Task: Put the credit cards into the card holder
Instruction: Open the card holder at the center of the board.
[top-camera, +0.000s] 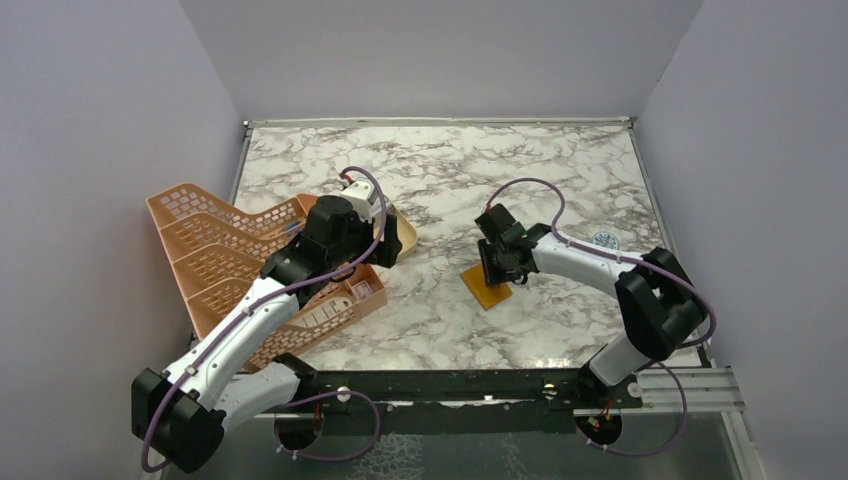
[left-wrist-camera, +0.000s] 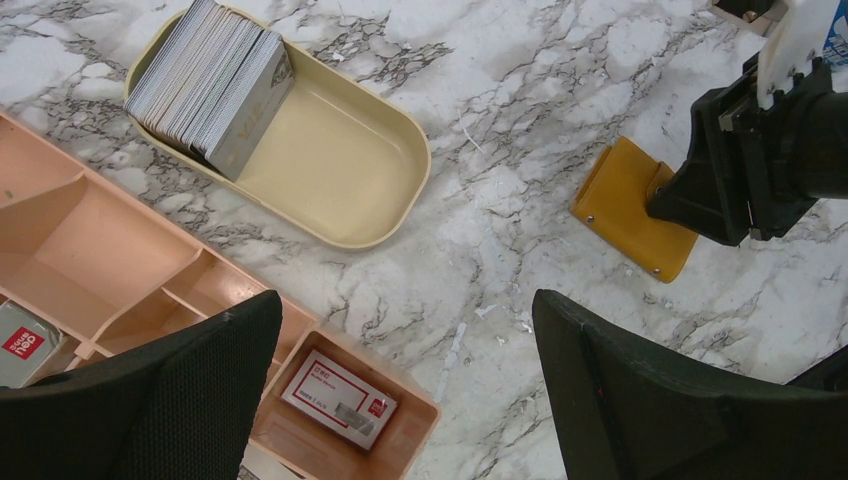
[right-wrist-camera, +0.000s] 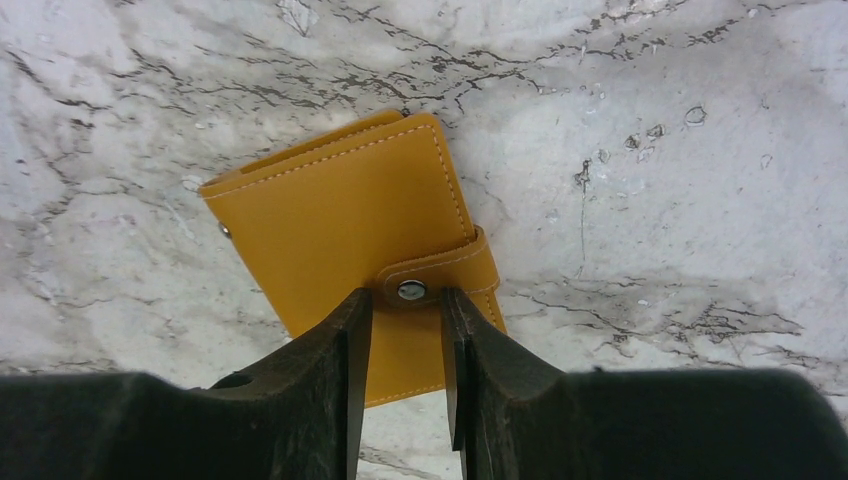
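Left wrist, credit cards (left-wrist-camera: 205, 75) in dish (left-wrist-camera: 345, 175), left tool (left-wrist-camera: 405, 320) gaping, right tool (right-wrist-camera: 406, 310) ajar, maybe touching card holder (right-wrist-camera: 335, 210)

Your left arm (top-camera: 245, 320) stretched forward and bent at the elbow, your left gripper (left-wrist-camera: 405, 320) angled down with jaws spread wide, your right arm (top-camera: 590, 262) folded inward, your right gripper (right-wrist-camera: 405, 300) pointing down, jaws narrowly parted.

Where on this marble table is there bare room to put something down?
The widest bare stretch of the marble table top runs along its far edge. Another lies nearer, between the mustard-orange folded wallet and the peach lattice plastic rack. The left is crowded: the rack and the tan oval dish holding the silvery card stack sit close together.
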